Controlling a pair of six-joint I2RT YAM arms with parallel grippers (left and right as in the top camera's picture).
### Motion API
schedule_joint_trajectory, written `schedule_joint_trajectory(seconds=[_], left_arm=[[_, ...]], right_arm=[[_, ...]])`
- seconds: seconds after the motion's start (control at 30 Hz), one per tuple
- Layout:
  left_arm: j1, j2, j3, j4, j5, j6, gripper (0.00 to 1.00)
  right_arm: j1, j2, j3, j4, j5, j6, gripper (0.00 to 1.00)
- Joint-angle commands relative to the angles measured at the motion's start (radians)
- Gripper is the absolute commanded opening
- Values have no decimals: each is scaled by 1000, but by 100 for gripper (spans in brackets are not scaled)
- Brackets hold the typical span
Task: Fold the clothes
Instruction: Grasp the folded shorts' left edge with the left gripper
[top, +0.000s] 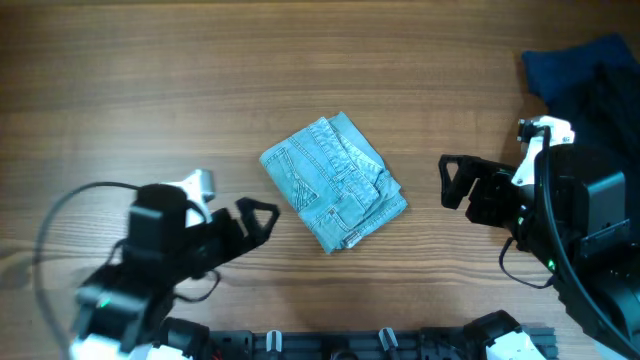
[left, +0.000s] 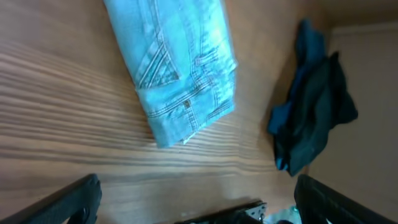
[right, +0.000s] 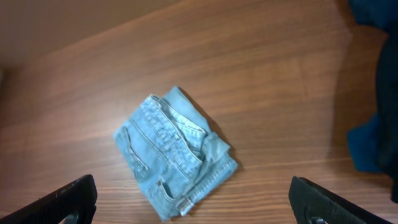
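**A:** Where are the shorts?

**B:** The shorts (top: 333, 182) lie near the middle of the wooden table (top: 150, 80). They are folded into a compact bundle and turned at an angle. They are light blue denim, with stitched pockets and seams facing up.

**A:** What about the left gripper?

**B:** The left gripper (top: 268, 214) sits near the left side of the shorts, not touching them, and points toward them. In its wrist view, its fingers (left: 68, 202) stand spread wide at the bottom corners with nothing between them.

**A:** And the right gripper?

**B:** The right gripper (top: 446, 182) is to the right of the shorts, also apart from them and facing them. Its fingers (right: 62, 199) are likewise wide apart and hold nothing.

**A:** Is anything else on the table?

**B:** A dark blue pile (top: 585, 65) of fabric lies at the far right edge, well apart from the shorts. The right arm partly covers it.
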Motion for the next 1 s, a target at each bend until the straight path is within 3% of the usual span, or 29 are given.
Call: schedule_joint_trajectory(seconds=[0.0, 0.2, 0.43, 0.63, 0.97], left_arm=[[-6, 45, -169, 140, 90, -132, 98], [-15, 206, -251, 287, 99, -206, 97], [-114, 481, -251, 534, 99, -284, 96], [-128, 674, -251, 718, 74, -279, 96], [-128, 818, -251, 867, 8, -248, 96]], right_arm=[[2, 27, 15, -11, 30, -22, 100], [2, 87, 15, -17, 29, -41, 100], [2, 182, 15, -44, -13, -41, 100], [2, 211, 15, -70, -13, -42, 100], [2, 209, 15, -73, -40, -42, 100]])
